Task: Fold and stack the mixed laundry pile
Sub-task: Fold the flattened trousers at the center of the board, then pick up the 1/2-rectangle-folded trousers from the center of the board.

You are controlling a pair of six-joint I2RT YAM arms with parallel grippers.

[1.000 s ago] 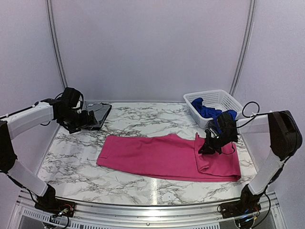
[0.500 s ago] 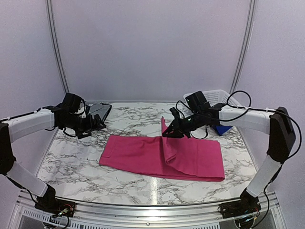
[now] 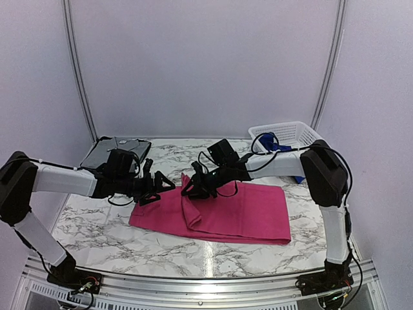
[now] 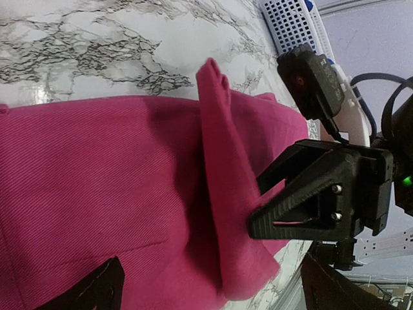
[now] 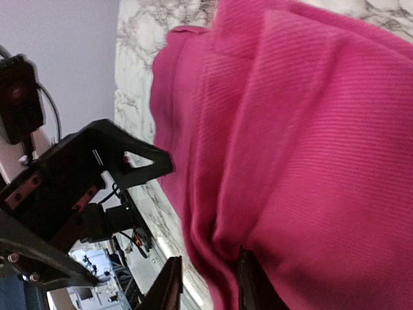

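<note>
- You have bare worktop [image 3: 97, 223] across the lower left of the frame.
- Mid-frame is tight: the left gripper [image 3: 159, 187] sits just beside the right gripper [image 3: 191, 188] at the magenta garment's [image 3: 245, 210] raised fold.
- The basket [image 3: 288, 134] blocks the upper right, and the tray [image 3: 119, 152] the upper left.

Both the left arm [image 3: 64, 179] and the right arm [image 3: 281, 165] are built of white tubular links joined by bulky black joint housings. Thin black cables [image 3: 253, 141] are looped loosely along the links. The left gripper [image 3: 164, 186] and the right gripper [image 3: 191, 187] are moulded in matt black, with flat triangular fingers [image 4: 297, 203] pierced by cut-outs. Two small silver screws [image 4: 335, 202] are set in the right gripper, and a green light [image 4: 406, 181] is lit beside them
</note>
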